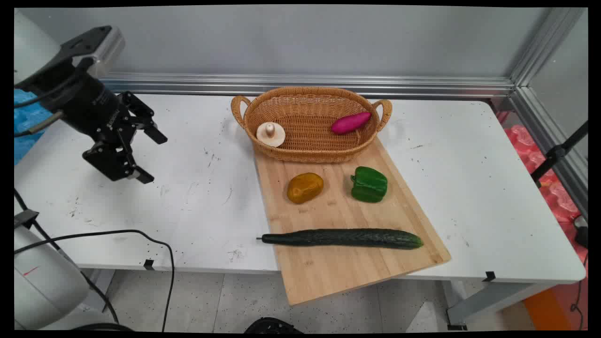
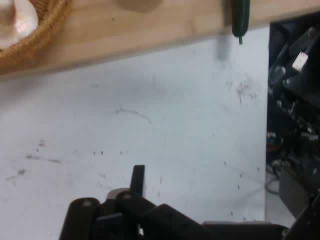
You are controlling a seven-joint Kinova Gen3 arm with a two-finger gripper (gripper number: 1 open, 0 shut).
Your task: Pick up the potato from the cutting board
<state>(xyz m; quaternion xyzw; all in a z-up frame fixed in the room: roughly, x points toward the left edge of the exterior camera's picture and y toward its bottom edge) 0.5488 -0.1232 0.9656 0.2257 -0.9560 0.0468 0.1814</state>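
Observation:
My black gripper (image 1: 151, 157) hangs open over the bare left part of the white table (image 1: 202, 197), holding nothing. To its right a wooden cutting board (image 1: 347, 272) carries a brown potato (image 1: 305, 188), a green bell pepper (image 1: 369, 184) and a long dark cucumber (image 1: 342, 238). At the board's far end a wicker basket (image 1: 305, 152) holds a pale mushroom (image 1: 270, 134) and a magenta sweet potato (image 1: 350, 122). The hand view looks across the table (image 2: 150, 125) at the board's edge (image 2: 150, 25), the basket (image 2: 40, 37), the mushroom (image 2: 15, 20) and the cucumber's tip (image 2: 240, 20).
A black cable (image 1: 141, 233) loops over the table's front left edge. Blue material (image 1: 28, 117) lies at the far left, pink packaging (image 1: 530, 141) past the right edge, beside a black stand leg (image 1: 558, 152). The board overhangs the table's front edge.

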